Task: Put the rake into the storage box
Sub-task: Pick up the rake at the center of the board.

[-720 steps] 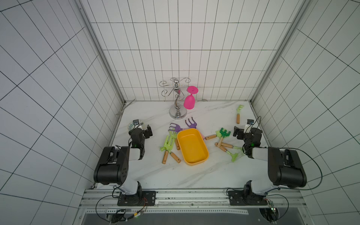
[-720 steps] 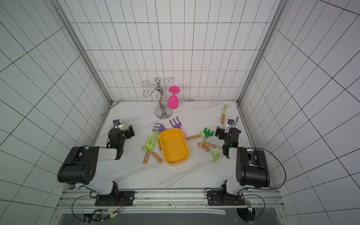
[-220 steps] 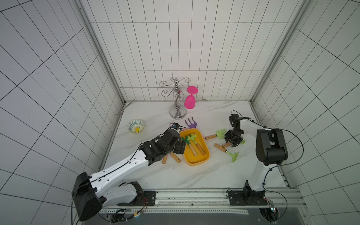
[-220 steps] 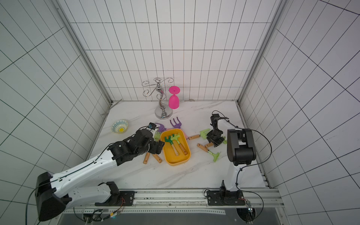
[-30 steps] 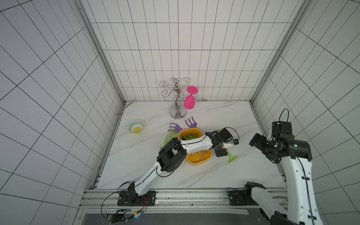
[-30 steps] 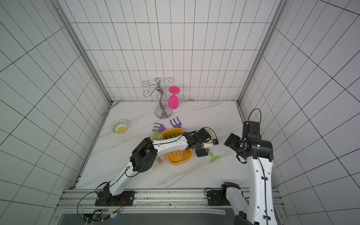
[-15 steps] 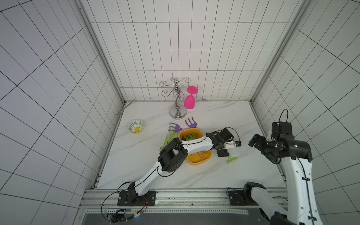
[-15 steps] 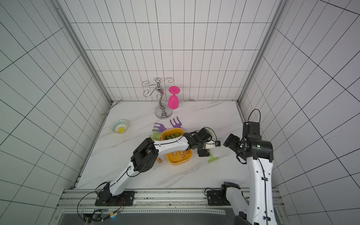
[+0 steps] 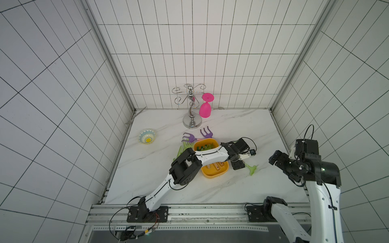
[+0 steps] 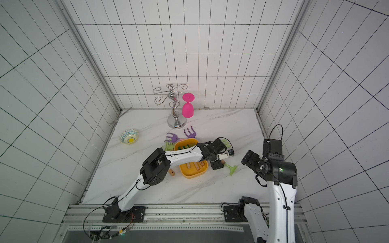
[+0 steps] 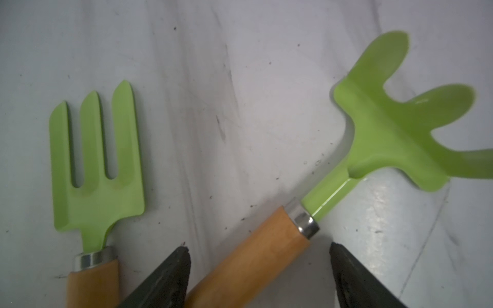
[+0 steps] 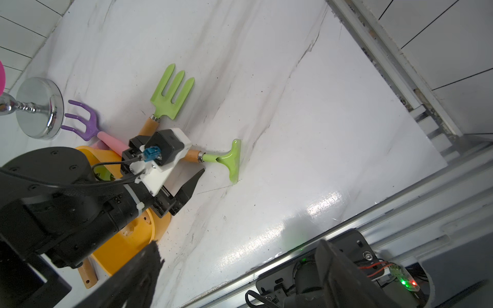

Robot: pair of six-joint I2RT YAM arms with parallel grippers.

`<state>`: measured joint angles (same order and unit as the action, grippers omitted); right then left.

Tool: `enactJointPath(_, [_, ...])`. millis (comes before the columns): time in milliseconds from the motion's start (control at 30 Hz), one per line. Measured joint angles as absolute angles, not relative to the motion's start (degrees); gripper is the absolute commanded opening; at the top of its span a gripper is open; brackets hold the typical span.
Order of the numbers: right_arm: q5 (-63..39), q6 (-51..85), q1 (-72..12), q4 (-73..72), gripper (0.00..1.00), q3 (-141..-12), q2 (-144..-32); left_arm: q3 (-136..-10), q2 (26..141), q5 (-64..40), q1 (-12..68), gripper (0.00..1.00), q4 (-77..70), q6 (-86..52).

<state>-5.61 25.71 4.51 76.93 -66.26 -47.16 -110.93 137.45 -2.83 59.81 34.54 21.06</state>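
Observation:
A light green rake (image 11: 394, 128) with a wooden handle (image 11: 253, 256) lies on the marble just right of the yellow storage box (image 9: 212, 175), and shows in both top views (image 10: 232, 169). My left gripper (image 11: 258, 248) reaches across the box and stands open astride that handle, with a gap on each side. The right wrist view shows the same rake (image 12: 232, 160) and one left finger (image 12: 192, 184) beside it. Several green rakes lie inside the box (image 10: 192, 174). My right gripper (image 9: 275, 161) hangs raised at the right, open and empty (image 12: 237, 253).
A flat green fork tool (image 11: 93, 165) lies close beside the rake. Two purple rakes (image 9: 189, 137) (image 9: 206, 133) lie behind the box, more green tools (image 9: 181, 150) to its left. A chrome stand (image 9: 191, 109) with a pink glass (image 9: 205, 108) is at the back, a patterned bowl (image 9: 147, 136) at the left.
My left gripper has moved a long way to reach over the rake's handle and its jaws have drawn in a little. The rake has hardly moved, but the right arm has risen.

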Motion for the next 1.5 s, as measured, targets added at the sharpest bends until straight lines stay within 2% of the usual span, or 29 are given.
enactJointPath(333, [-6.5,25.5,4.5,74.3,0.93,-57.6,-46.8,-109.0,134.8,-0.4,59.4,0.84,37.3,8.5])
enactJointPath(567, [-7.5,25.0,4.5,70.6,0.9,-57.6,-51.9,-109.0,127.0,-6.7,56.3,0.84,40.1,3.0])
enactJointPath(700, [-10.3,24.3,4.2,67.5,0.84,-57.1,-56.5,-108.8,120.0,-9.5,54.1,0.84,40.5,1.9])
enactJointPath(867, [-10.0,21.7,-2.9,64.0,0.84,-57.3,-64.5,-106.0,111.3,-11.4,52.9,0.84,40.2,1.5])
enactJointPath(1100, [-7.2,15.6,-13.5,59.9,0.77,-62.0,-80.6,-97.8,100.1,-16.0,49.1,0.86,40.1,-0.7])
enactJointPath(1333, [-4.0,9.9,-17.7,57.1,0.63,-67.6,-93.1,-89.9,89.6,-17.1,44.8,0.86,40.0,-2.7])
enactJointPath(1500, [-3.1,7.6,-20.8,55.9,0.57,-67.6,-98.3,-85.5,85.7,-16.4,43.5,0.86,40.6,-2.8])
